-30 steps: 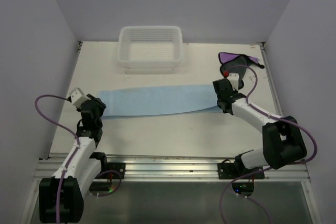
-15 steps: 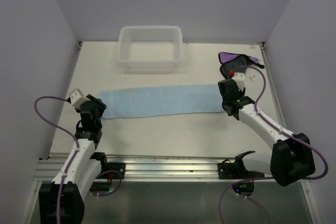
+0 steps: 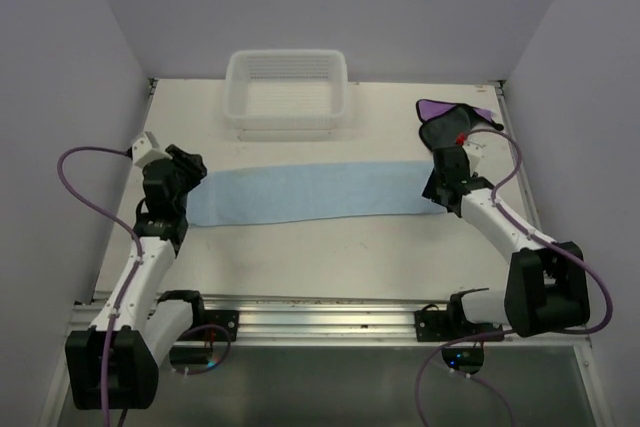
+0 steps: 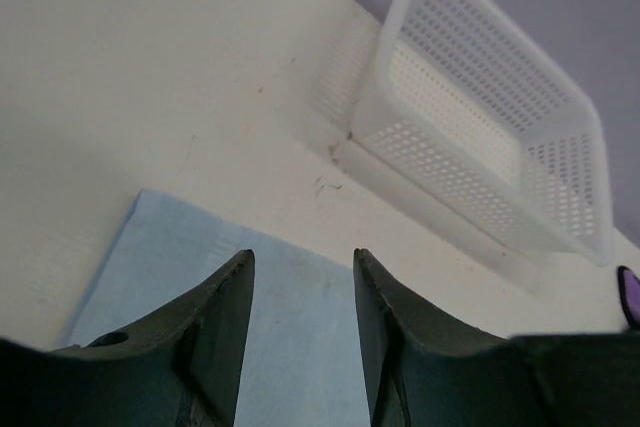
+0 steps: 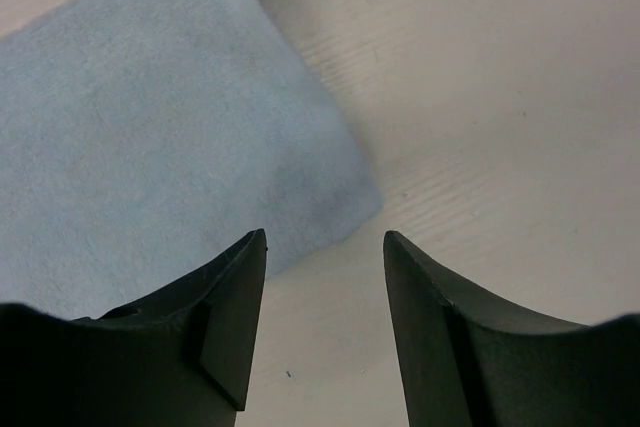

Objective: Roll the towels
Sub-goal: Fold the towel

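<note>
We are hovering our left gripper (image 4: 300, 267) and right gripper (image 5: 325, 242), fingers spread and empty, at the 9 and 3 o'clock ends of the light blue towel (image 3: 310, 192), which is lying flat mid-table. Rolling looks unstarted; next, we judge, one end needs pinching and turning over. The purple towel (image 3: 455, 115) is waiting at 1 o'clock, the white basket (image 3: 287, 117) at 12.

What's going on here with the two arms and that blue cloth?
Two robot arms are working on a light blue towel, which lies flat in a long strip across the table. The left gripper is at its left end and the right gripper at its right end, both open and holding nothing. No roll has been started. A purple towel lies crumpled at far right, beside a white basket.
</note>
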Controlling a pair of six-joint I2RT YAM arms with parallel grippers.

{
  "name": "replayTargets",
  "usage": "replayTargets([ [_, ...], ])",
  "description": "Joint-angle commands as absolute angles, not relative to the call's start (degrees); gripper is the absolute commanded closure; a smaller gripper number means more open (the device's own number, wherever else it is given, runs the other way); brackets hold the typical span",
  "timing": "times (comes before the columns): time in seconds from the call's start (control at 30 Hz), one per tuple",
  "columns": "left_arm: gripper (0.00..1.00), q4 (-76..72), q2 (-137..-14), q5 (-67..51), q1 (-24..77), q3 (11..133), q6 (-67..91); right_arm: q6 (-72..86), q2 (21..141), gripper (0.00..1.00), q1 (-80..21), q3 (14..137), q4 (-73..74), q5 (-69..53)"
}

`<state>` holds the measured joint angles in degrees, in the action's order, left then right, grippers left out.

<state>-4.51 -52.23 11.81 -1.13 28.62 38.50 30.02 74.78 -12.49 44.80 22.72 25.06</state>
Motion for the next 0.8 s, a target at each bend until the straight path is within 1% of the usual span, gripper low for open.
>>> replayTargets([
  [0.0, 0.52, -3.00, -52.56, 6.25, -1.49, 36.99, 38.59, 34.45, 76.72, 0.45, -6.78, 46.32, 20.22, 16.89],
  [0.17, 0.49, 3.77, -53.70, 3.43, -1.49, 46.31, 34.90, 34.37, 79.71, 0.45, -1.24, 46.06, 18.90, 9.77],
  [0.37, 0.44, 10.27, -55.02, 0.27, -1.41, 54.39, 26.30, 34.63, 80.33, 0.44, -0.27, 43.69, 17.32, 6.60],
  [0.43, 0.42, 13.78, -55.37, 2.97, -1.06, 57.03, 23.83, 35.07, 80.85, 0.43, -0.26, 42.81, 16.44, 5.80],
  [0.47, 0.37, 13.80, -55.02, 4.12, 1.21, 56.95, 23.04, 35.07, 81.21, 0.43, -0.26, 42.19, 16.44, 5.80],
  [0.57, 0.31, 12.40, -52.48, 5.45, 2.72, 54.50, 22.06, 35.33, 82.18, 0.43, -0.18, 41.31, 16.35, 5.63],
  [0.77, 0.30, 9.23, -48.87, 8.96, 4.04, 47.56, 20.13, 35.95, 82.96, 0.43, -0.26, 40.08, 15.47, 5.36],
])
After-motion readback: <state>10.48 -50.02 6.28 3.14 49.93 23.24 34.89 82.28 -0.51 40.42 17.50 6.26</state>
